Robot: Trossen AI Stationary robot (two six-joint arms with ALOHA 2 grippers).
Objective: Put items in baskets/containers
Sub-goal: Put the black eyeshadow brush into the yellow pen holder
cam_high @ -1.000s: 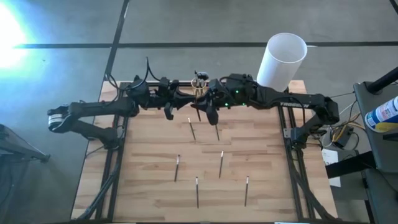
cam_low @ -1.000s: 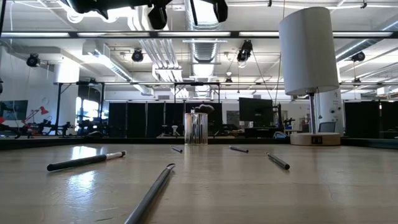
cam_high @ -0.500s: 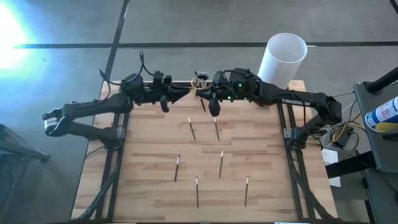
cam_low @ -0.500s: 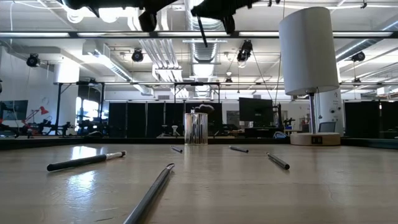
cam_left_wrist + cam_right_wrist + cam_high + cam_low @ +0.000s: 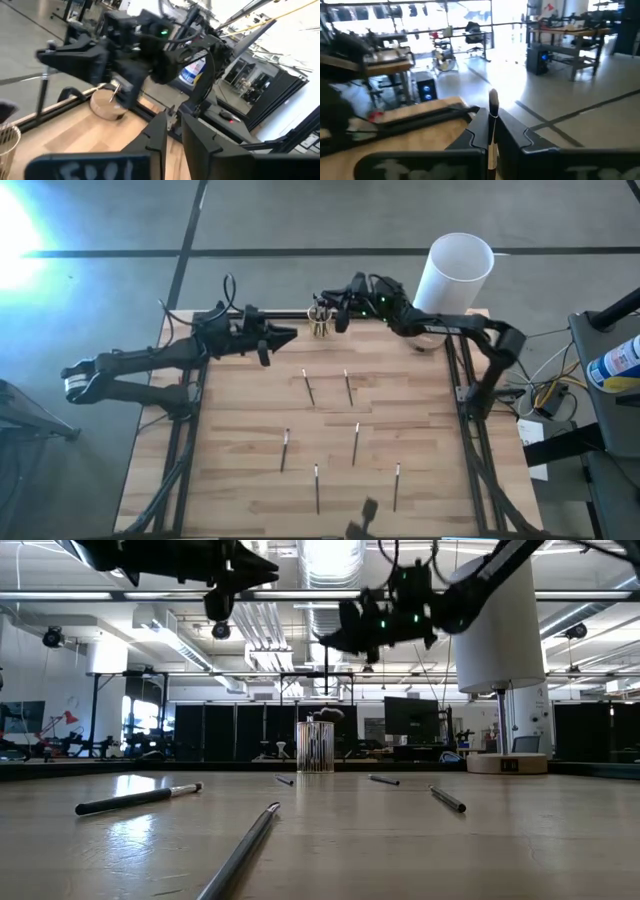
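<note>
- Wooden bench (image 5: 240, 420) is carrying six loose makeup brushes (image 5: 309, 387), all lying on the side of the glass cup (image 5: 320, 320) away from the bench's far edge.
- Glass cup is standing at the middle of that far edge, already holding several brushes upright, one with a fluffy head (image 5: 330, 714).
- Right pincer (image 5: 338, 317) is hovering just beside the cup, raised above it in the low view, gripping a thin dark brush (image 5: 493, 116) between nearly closed fingers (image 5: 479, 131).
- Left pincer (image 5: 283, 336) is hanging in the air on the cup's other side, near it but apart; its fingers (image 5: 157, 140) are standing narrow with only a small gap, holding nothing.
- White cylinder (image 5: 453, 276) is sitting beyond the right arm, well apart from the cup, at the bench's far corner.
</note>
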